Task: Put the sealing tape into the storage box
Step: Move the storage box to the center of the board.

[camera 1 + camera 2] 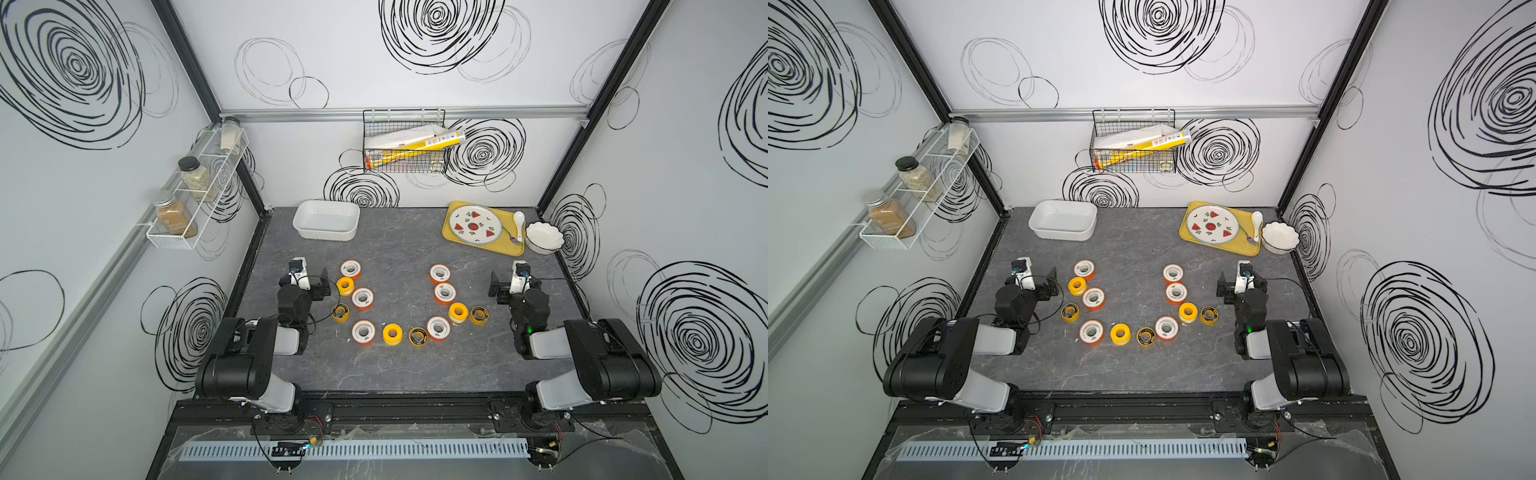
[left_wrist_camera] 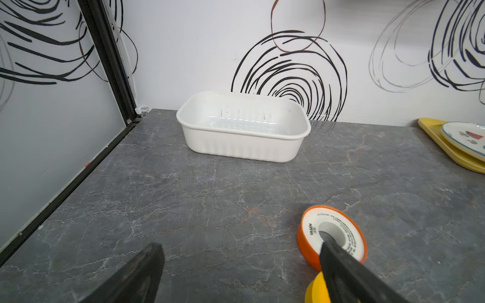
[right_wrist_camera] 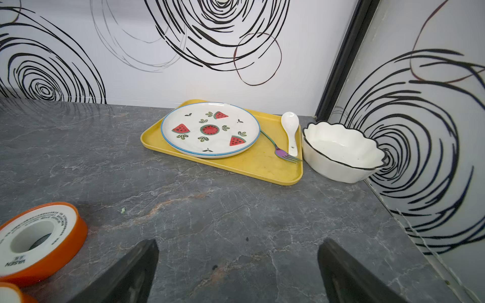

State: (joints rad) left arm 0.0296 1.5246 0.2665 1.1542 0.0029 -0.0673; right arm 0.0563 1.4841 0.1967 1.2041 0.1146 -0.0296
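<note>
Several sealing tape spools lie flat in a U-shaped arc mid-table in both top views: orange ones with white faces (image 1: pixel 350 269) (image 1: pixel 1172 274), all-yellow ones (image 1: pixel 392 333), and yellow ones with black faces (image 1: pixel 340 312). The white storage box (image 1: pixel 324 235) (image 1: pixel 1059 233) (image 2: pixel 244 147) stands empty at the back left. My left gripper (image 1: pixel 308 279) (image 2: pixel 240 246) is open just left of the arc, low over bare table. One of its fingers overlaps an orange spool (image 2: pixel 312 225) and a yellow spool (image 2: pixel 315 288) in the left wrist view. My right gripper (image 1: pixel 515 279) (image 3: pixel 240 242) is open right of the arc, with an orange spool (image 3: pixel 39 241) beside it.
A yellow tray (image 1: pixel 507 245) (image 3: pixel 262 168) with a watermelon plate (image 1: pixel 476 224), spoon and fork sits at the back right. A white scalloped bowl (image 1: pixel 544 237) stands beside it. A wire basket (image 1: pixel 405 141) hangs on the back wall and a spice rack (image 1: pixel 195 187) on the left wall.
</note>
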